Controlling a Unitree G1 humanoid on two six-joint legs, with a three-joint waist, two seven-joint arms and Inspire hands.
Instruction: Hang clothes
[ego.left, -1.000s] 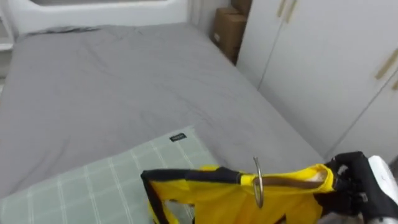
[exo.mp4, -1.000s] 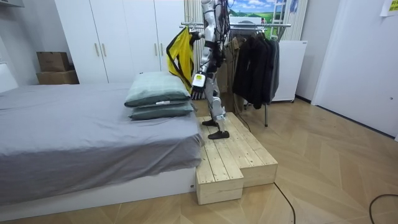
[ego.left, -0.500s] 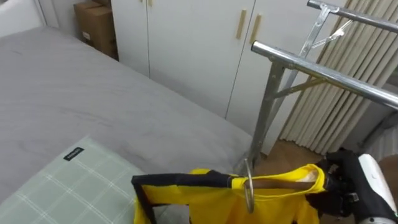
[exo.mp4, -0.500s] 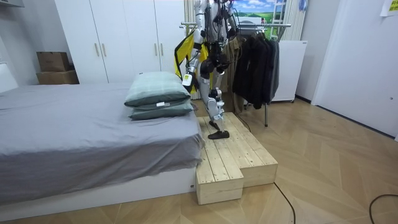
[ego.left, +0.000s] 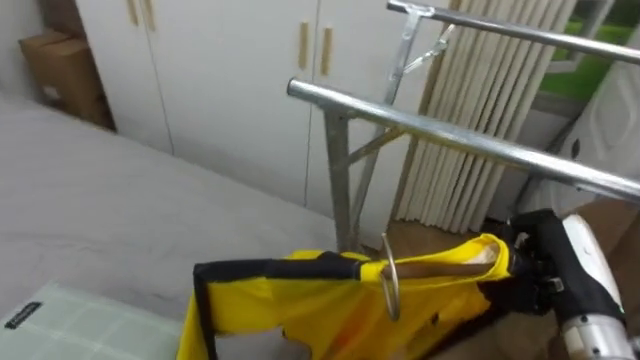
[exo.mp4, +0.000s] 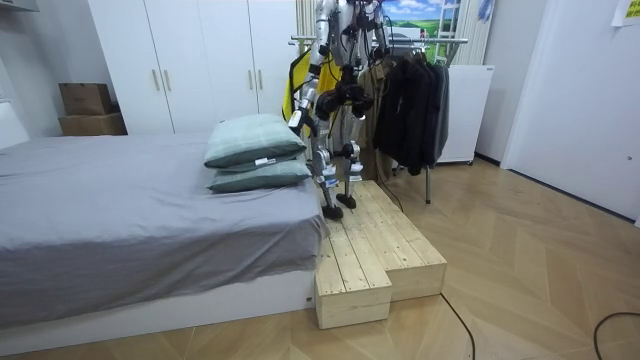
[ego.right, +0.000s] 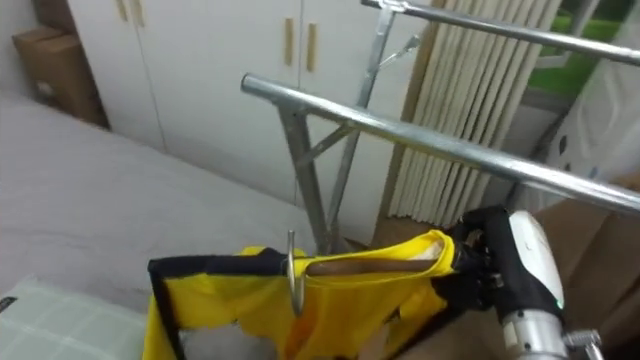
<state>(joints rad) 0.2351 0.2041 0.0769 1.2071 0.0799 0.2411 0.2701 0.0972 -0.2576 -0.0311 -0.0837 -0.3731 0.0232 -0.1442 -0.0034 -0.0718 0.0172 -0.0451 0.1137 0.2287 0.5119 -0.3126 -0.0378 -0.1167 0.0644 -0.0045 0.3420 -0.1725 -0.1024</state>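
Note:
A yellow garment (ego.left: 330, 305) with black trim hangs on a wooden hanger (ego.left: 440, 266) whose metal hook (ego.left: 388, 290) points towards me. My right hand (ego.left: 540, 270) is shut on the hanger's right end and holds it level, below and in front of the rack's metal rail (ego.left: 450, 135). In the room view I stand on the wooden platform (exo.mp4: 370, 250) between the bed and the clothes rack (exo.mp4: 400, 42), with the yellow garment (exo.mp4: 293, 85) held up at chest height. My left hand (exo.mp4: 298, 119) hangs low near the pillows.
Grey bed (ego.left: 110, 200) lies to my left, with a green checked pillow (ego.left: 70, 320) close by. White wardrobe doors (ego.left: 220, 80) and a cardboard box (ego.left: 62, 65) stand behind. Dark clothes (exo.mp4: 410, 100) hang on the rack. Beige slats (ego.left: 480, 90) stand behind the rail.
My view has swung right, from the bed to the rack's rail, as I turned on the platform. The hanger with the yellow garment stays in my right hand.

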